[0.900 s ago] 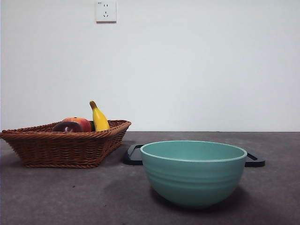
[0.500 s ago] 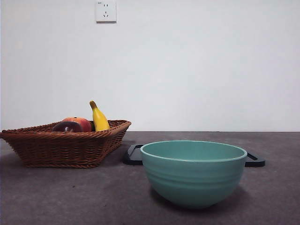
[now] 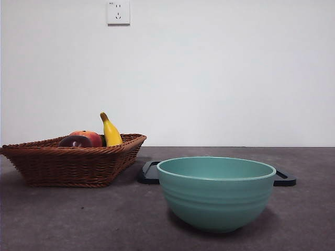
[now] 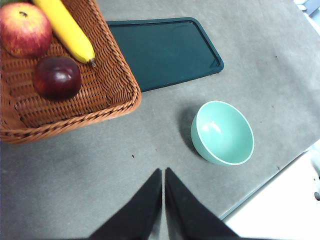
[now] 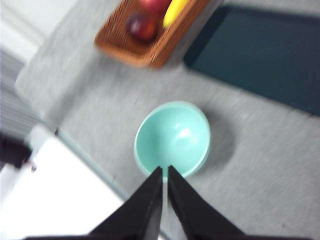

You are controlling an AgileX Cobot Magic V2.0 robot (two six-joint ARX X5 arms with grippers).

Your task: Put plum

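The plum (image 4: 57, 77), dark maroon and glossy, lies in the wicker basket (image 4: 112, 95) beside a red-orange fruit (image 4: 24, 29) and a yellow banana (image 4: 66, 29). From the front, the plum (image 3: 75, 141) peeks over the basket rim (image 3: 73, 163) at the left. It also shows, blurred, in the right wrist view (image 5: 142, 26). My left gripper (image 4: 163, 173) is shut and hovers high over bare table, apart from the basket. My right gripper (image 5: 165, 171) is shut too, high above the near rim of the teal bowl (image 5: 172, 138). Neither arm appears in the front view.
The teal bowl (image 3: 215, 191) stands in front at centre-right and is empty inside (image 4: 223, 132). A dark flat tray (image 4: 162, 50) lies behind it, next to the basket (image 3: 150, 172). The table edge (image 4: 260, 192) runs close to the bowl.
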